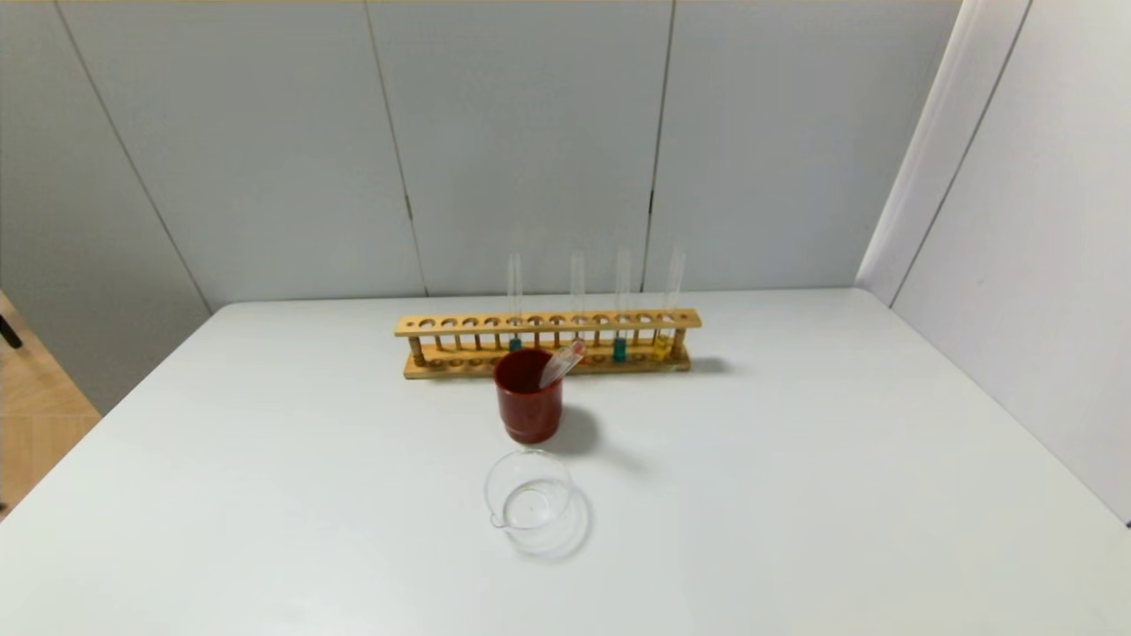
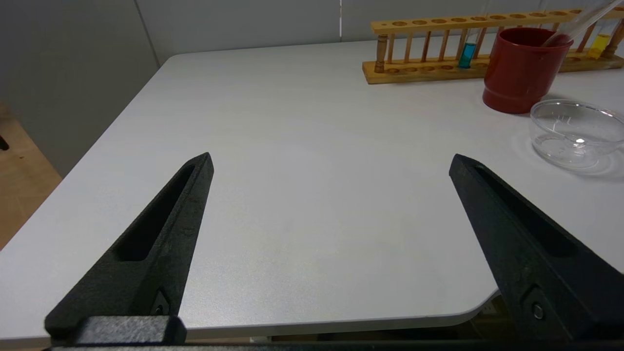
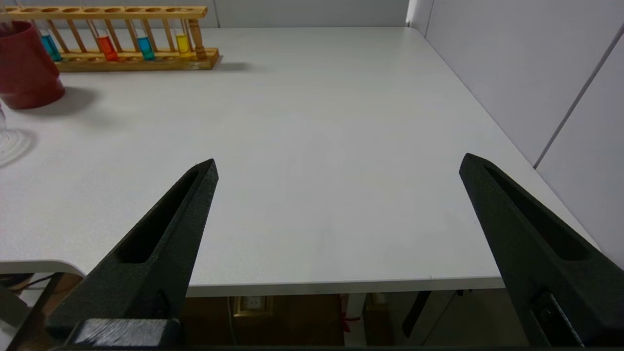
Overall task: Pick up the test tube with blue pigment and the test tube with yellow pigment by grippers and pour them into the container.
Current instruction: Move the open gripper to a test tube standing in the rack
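Tubes stand upright in the long wooden test-tube rack [image 1: 548, 343] at the far middle of the white table [image 1: 795, 495], which keeps their liquid settled at the bottom and their open tops reachable from above. The slim clear test tube with blue pigment [image 1: 620, 311] holds a short teal column and sits second from the rack's right end; the test tube with yellow pigment [image 1: 669, 309] stands just beside it at that end. A dark-red opaque cup [image 1: 528, 395] with a leaning clear tube stands in front of the rack, and the low round clear glass container [image 1: 530, 499] sits nearer still, empty, its small spout to the left. The left gripper [image 2: 331, 163] and right gripper [image 3: 339, 165] hover near the table's near edge, jaws spread wide, holding nothing, well apart from the rack.
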`<state>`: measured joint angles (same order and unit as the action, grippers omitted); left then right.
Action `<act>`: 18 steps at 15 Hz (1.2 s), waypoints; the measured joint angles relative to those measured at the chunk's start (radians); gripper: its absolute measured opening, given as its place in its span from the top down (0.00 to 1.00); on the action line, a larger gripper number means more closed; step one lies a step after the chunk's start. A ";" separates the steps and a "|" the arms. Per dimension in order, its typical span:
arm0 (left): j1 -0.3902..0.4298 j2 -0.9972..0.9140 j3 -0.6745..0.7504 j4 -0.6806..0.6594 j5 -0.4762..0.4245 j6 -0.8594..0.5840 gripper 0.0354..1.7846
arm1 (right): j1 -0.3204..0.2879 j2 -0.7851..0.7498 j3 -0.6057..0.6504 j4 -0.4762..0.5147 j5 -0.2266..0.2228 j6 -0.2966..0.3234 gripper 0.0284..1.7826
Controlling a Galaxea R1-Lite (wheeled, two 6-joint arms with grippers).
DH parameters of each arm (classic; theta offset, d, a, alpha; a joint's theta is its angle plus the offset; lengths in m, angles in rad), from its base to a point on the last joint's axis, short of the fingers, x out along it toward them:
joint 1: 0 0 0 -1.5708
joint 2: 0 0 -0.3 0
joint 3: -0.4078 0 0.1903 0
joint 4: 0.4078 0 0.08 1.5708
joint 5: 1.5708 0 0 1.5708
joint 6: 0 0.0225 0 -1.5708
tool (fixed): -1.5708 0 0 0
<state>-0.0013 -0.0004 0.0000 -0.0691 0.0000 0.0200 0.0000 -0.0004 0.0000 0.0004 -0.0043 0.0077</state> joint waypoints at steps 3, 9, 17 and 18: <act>0.000 0.000 0.000 0.000 0.000 0.000 0.04 | 0.000 0.000 0.000 0.000 0.000 -0.002 0.03; 0.000 0.000 0.000 0.000 0.000 0.000 0.04 | 0.000 0.003 -0.160 0.071 0.005 -0.004 0.03; 0.000 0.000 0.000 0.000 0.000 0.000 0.04 | 0.006 0.226 -0.736 0.372 0.118 -0.023 0.03; 0.000 0.000 0.000 0.000 0.000 0.000 0.04 | 0.007 0.276 -0.775 0.372 0.122 -0.023 0.03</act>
<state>-0.0017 -0.0004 0.0000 -0.0691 -0.0004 0.0196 0.0070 0.2755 -0.7753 0.3723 0.1177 -0.0157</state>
